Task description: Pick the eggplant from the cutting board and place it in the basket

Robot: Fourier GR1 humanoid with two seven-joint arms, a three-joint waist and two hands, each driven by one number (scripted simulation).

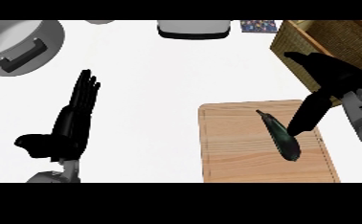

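Eggplant (280, 136) lying flat on cutting board (233, 146), right half of the board, toward its upper-right part. Not lifted yet, not in basket (311, 41). Pick not done, by the look of it; place not done. Whole carry to the basket left to do.

Long axis running diagonal: thin stem end up-left, fat rounded end down-right, toward the board's lower right. Dark, glossy, slightly curved.

Right hand (311, 108) over the board's upper-right corner, fingers straight and pointing up-left, thumb tip touching or just beside the eggplant's middle. No curl round it visible, so counted as open, no grip. Thumb sticking down-left toward the eggplant.

Left hand (74, 117) resting at the view's left, fingers straight and up, holding nothing, well apart from the board.

Basket at upper right, just beyond the board's far right corner, wicker, near the right hand. Short travel up-right likely once grasped.

Also on counter: grey pot (28, 43) upper left, dark-rimmed white appliance (194, 28) top centre.
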